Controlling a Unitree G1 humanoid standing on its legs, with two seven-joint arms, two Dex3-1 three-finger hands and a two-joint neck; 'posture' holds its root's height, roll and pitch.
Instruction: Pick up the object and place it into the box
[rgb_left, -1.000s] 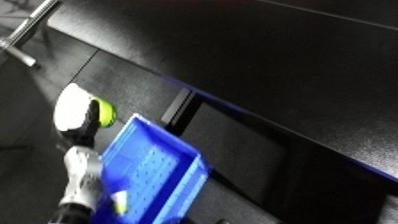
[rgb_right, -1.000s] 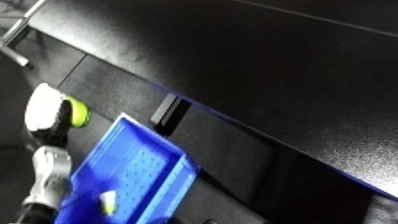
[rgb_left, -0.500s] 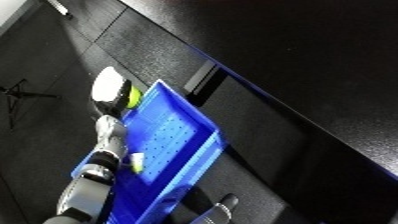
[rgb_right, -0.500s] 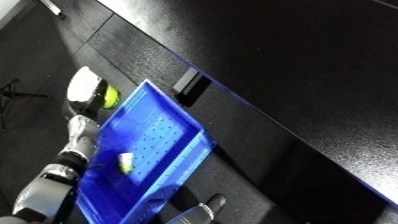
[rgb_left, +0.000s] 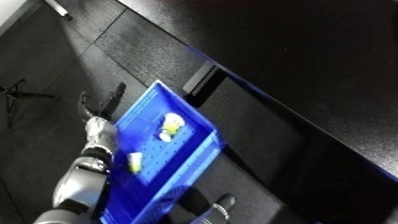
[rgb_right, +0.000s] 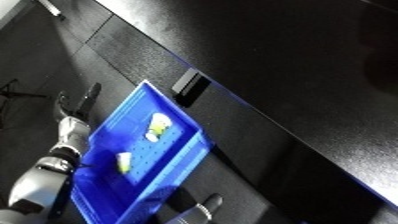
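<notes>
Yellow-white object (rgb_left: 171, 126) now lying inside the blue bin (rgb_left: 197, 115), to the right of the left robot hand (rgb_left: 99, 106); half a second ago held at the bin's outer edge. Released, so the placing seems done. Left robot hand beside the bin's left wall, fingers straight and spread, holding nothing. Two pale objects counted in the bin: this one and a smaller piece (rgb_left: 135, 161) nearer the forearm. One bin. Right robot hand (rgb_left: 218, 210) below the bin, fingers not clear enough to tell.

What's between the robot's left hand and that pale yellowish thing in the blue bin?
Only the bin's near wall and bare floor separate the left hand from the object, seen in the left eye view.
</notes>
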